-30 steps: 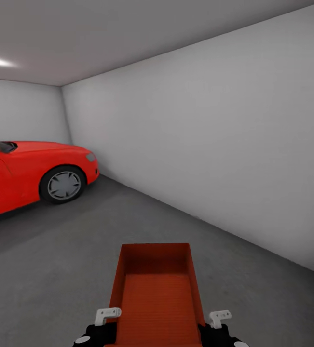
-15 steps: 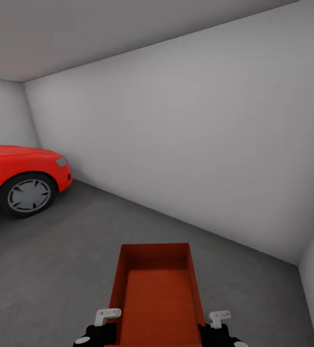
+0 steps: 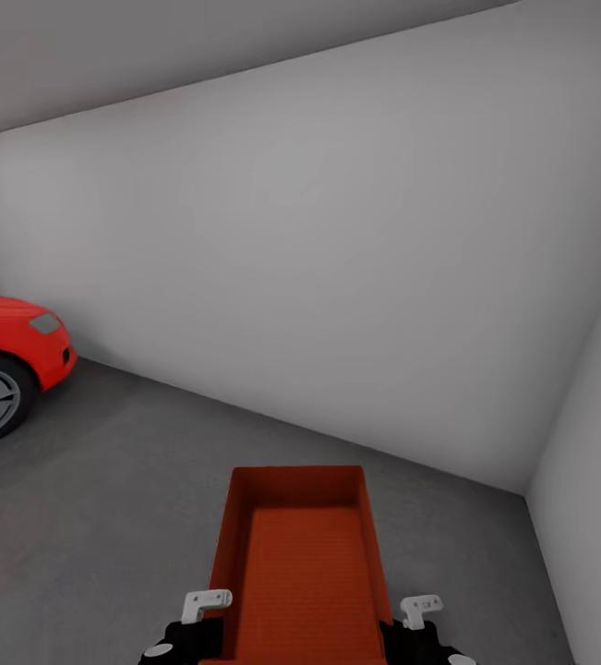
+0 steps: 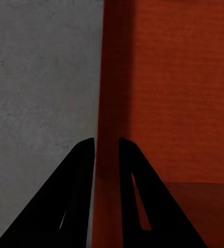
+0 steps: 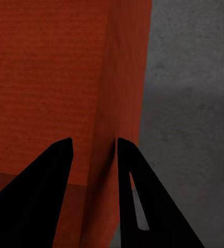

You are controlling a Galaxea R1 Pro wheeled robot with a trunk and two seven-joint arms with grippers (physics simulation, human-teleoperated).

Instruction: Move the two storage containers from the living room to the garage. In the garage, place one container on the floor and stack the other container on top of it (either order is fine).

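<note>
One orange-red storage container (image 3: 300, 563) is held low in front of me, above the garage's dark grey floor (image 3: 106, 517). My left gripper (image 3: 210, 617) is shut on its left wall and my right gripper (image 3: 402, 617) on its right wall. In the left wrist view, the left gripper (image 4: 107, 147) has its black fingers on either side of the container (image 4: 174, 93) wall, with floor (image 4: 40, 77) beside it. In the right wrist view, the right gripper (image 5: 94, 144) clamps the container (image 5: 50, 72) wall the same way. The bin holds nothing.
A red car (image 3: 5, 360) shows its front end and a wheel at the left edge. A plain white wall (image 3: 337, 277) runs across ahead and meets a second wall (image 3: 595, 480) in a corner at the right. Open floor lies between me and the walls.
The head view has swung to the right: the car has slid toward the left edge and the right corner has come in. The container and both grippers keep their place in the view.
</note>
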